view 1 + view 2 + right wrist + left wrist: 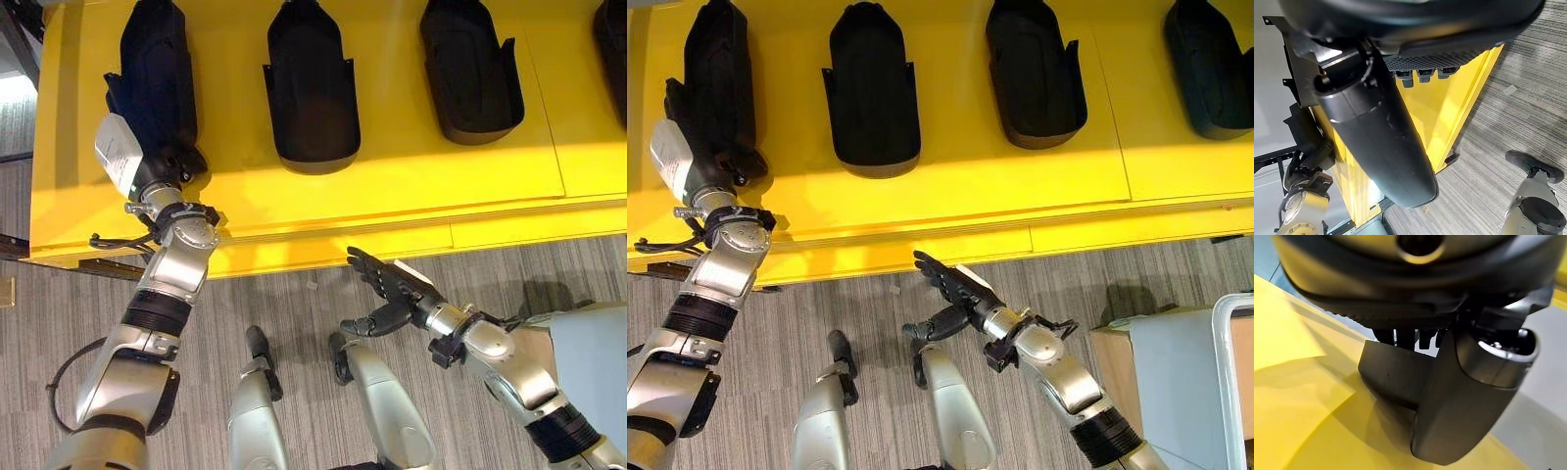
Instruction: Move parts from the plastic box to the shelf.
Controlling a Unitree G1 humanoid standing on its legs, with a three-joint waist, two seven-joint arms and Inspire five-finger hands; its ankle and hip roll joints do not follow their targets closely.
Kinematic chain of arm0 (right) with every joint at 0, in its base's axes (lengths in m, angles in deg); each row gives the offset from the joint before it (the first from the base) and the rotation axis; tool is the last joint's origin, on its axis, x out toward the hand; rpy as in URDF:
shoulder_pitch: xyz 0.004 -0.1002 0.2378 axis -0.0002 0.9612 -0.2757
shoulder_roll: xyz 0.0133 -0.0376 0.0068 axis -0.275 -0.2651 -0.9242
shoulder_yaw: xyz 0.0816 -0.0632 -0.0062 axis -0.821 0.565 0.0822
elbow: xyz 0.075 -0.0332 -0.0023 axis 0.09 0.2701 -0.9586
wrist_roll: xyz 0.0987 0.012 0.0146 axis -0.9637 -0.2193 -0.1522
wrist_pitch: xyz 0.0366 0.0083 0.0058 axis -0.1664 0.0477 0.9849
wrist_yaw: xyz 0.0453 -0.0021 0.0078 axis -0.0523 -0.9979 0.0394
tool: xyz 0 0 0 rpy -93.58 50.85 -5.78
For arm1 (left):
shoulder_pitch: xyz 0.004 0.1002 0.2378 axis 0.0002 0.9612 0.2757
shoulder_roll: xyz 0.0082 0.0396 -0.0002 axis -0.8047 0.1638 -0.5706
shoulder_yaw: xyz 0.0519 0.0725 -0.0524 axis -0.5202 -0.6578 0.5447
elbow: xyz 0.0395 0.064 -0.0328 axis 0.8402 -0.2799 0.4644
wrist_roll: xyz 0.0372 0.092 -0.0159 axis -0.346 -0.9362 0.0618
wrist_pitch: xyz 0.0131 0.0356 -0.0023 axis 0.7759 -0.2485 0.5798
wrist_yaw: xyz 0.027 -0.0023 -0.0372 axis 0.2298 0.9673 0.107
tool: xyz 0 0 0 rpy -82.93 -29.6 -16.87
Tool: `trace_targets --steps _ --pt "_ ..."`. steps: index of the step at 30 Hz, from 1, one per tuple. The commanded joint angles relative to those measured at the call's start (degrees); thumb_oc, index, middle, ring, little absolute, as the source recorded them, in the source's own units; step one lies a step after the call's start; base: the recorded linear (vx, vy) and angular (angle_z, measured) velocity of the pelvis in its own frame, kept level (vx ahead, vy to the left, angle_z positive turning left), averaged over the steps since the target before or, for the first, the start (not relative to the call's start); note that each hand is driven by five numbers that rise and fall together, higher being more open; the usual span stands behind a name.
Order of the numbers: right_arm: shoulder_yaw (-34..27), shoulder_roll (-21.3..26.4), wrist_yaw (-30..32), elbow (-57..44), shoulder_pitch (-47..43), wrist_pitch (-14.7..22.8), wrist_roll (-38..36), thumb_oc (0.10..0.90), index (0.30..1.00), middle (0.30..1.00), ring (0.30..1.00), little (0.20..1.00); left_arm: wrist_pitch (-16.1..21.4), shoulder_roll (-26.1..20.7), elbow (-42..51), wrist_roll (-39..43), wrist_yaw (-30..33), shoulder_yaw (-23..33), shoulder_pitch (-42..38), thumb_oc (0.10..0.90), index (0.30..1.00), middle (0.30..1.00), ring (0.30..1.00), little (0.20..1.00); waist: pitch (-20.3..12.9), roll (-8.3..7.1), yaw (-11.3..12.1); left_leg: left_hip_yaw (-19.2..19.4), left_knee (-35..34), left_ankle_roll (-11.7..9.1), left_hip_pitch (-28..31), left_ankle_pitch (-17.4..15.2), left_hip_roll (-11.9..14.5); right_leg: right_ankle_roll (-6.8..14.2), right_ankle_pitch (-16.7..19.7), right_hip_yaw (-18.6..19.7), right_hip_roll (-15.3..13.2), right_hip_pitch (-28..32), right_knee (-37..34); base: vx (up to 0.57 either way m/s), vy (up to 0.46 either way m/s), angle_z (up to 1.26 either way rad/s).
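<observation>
Bright, even light is falling from overhead. A paler, brighter band is lying across the front of the yellow shelf (392, 186), while its rear is showing a deeper yellow. The black parts (312, 88) are casting short, soft shadows toward the shelf's front edge and catching a faint sheen along their rims. In the left wrist view, the leftmost part (1391, 377) is throwing a broad, soft shadow onto the yellow surface. The grey carpet (294, 304) is looking dimmer.
</observation>
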Motion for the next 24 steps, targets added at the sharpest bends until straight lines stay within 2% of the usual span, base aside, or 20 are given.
trace_targets --steps 1,6,9,14,17,24 --pt "-2.8 -0.31 -1.07 -5.85 -2.58 5.04 -0.06 0.9 1.0 1.0 1.0 1.0 1.69 5.11 2.6 -1.73 -8.83 -6.31 0.22 0.9 1.0 1.0 1.0 1.0 -1.61 0.43 -2.67 -1.14 3.85 1.89 1.64 -5.81 1.01 2.79 -0.22 -2.34 -2.18 1.29 -0.41 0.0 0.033 -0.04" --pt "-3.62 0.28 -1.37 -5.82 -2.17 5.32 -0.27 0.9 1.0 1.0 1.0 1.0 -2.7 1.87 3.84 -9.35 -14.35 -8.23 2.1 0.9 1.0 1.0 1.0 1.0 -1.56 0.96 -2.31 -1.22 3.49 1.97 1.96 -5.8 0.62 2.89 0.04 -2.56 -2.4 1.55 -1.0 0.0 0.0 0.0" --pt "-3.87 0.77 -1.57 -5.63 -2.18 5.45 -0.48 0.9 1.0 1.0 1.0 1.0 -2.96 0.35 3.3 -13.44 -17.58 -9.35 2.66 0.9 1.0 1.0 1.0 1.0 -1.52 1.23 -2.26 -1.15 3.36 2.0 2.06 -5.87 0.51 2.93 0.14 -2.63 -2.58 1.51 -1.1 0.0 0.015 -0.01" --pt "-4.25 1.73 -2.16 -5.17 -2.27 5.8 -0.72 0.9 1.0 1.0 1.0 1.0 -0.94 -2.81 3.08 -18.06 -23.26 -11.05 3.34 0.9 1.0 1.0 1.0 1.0 -1.44 1.87 -2.35 -0.74 3.18 2.05 2.6 -6.06 0.3 2.97 0.26 -2.5 -3.09 1.82 -1.42 0.0 0.06 -0.06" --pt "-5.0 3.29 -3.5 -4.87 -2.33 5.56 -0.83 0.9 1.0 1.0 1.0 1.0 -0.1 -6.42 4.65 -22.26 -30.21 -12.81 5.22 0.9 1.0 1.0 1.0 1.0 -1.51 3.03 -2.45 -0.4 2.9 2.02 3.29 -6.03 -0.24 3.05 0.08 -2.38 -3.88 2.01 -1.35 0.02 0.129 -0.07" --pt "-6.05 4.23 -3.99 -4.94 -2.15 5.12 -0.44 0.9 1.0 1.0 1.0 1.0 1.19 -7.85 7.51 -24.44 -37.35 -14.22 7.51 0.9 1.0 1.0 1.0 1.0 -1.5 4.15 -2.52 -0.25 2.37 2.22 4.08 -6.24 -1.01 3.26 0.17 -2.2 -4.4 2.24 -1.58 0.02 0.068 0.02"
